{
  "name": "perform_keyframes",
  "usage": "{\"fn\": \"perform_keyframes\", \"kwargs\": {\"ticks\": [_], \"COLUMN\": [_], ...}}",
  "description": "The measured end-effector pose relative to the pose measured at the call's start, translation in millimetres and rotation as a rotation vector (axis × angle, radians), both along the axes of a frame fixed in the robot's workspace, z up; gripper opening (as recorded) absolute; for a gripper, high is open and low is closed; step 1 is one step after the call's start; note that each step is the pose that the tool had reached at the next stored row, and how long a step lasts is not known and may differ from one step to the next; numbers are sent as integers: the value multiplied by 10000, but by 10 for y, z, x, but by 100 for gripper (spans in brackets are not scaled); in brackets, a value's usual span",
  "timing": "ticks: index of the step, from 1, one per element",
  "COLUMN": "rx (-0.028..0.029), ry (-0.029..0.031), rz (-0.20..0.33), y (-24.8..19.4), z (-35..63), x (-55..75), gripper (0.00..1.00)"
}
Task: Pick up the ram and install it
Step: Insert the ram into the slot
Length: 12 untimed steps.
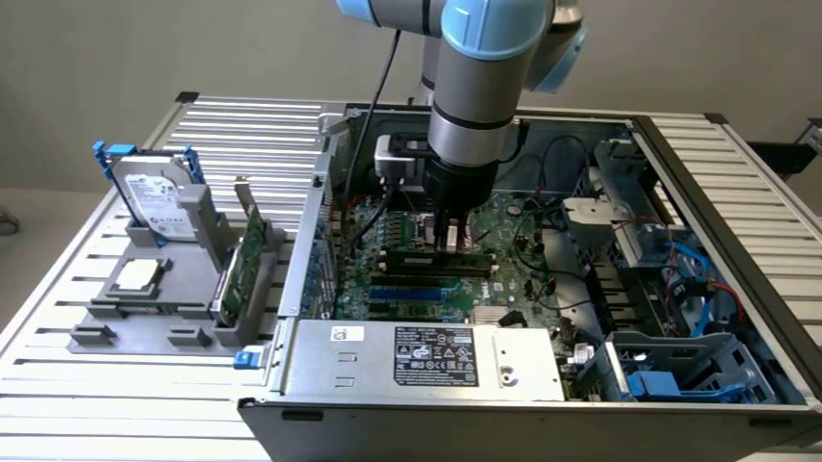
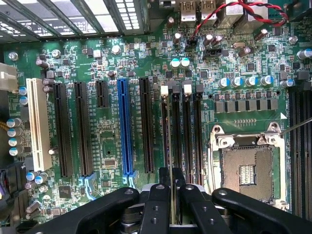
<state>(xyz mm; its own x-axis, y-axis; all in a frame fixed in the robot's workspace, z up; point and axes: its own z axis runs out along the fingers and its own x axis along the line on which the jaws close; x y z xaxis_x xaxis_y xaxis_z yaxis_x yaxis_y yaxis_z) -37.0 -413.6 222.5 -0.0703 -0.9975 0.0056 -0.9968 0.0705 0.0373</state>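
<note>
My gripper (image 1: 449,241) reaches straight down into the open computer case (image 1: 719,221), right over the motherboard (image 1: 514,279). It is shut on the ram (image 1: 440,257), a long narrow stick lying along the memory slots under the fingertips. In the wrist view the ram (image 2: 169,141) appears edge-on as a thin line running out from between the black fingers (image 2: 156,200). It lines up with the memory slot (image 2: 165,122) that has a white latch at its far end. My gripper (image 2: 170,187) holds it near the stick's middle. Whether the ram is fully seated I cannot tell.
On the exterior view's left a grey holder (image 1: 141,322) carries a hard drive (image 1: 154,197), a green expansion card (image 1: 244,260) and a processor chip (image 1: 139,276). The power supply (image 1: 424,356) fills the left and middle of the case front. The wrist view has a blue slot (image 2: 124,126), black slots and the open CPU socket (image 2: 246,168).
</note>
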Motion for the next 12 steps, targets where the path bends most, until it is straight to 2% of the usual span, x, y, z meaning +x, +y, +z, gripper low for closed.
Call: {"fn": "perform_keyframes", "kwargs": {"ticks": [9, 12], "rx": [-29, -67], "ry": [1, 0], "rz": [40, 68], "y": [0, 0], "z": [-1, -13], "x": [0, 0], "gripper": [15, 15]}}
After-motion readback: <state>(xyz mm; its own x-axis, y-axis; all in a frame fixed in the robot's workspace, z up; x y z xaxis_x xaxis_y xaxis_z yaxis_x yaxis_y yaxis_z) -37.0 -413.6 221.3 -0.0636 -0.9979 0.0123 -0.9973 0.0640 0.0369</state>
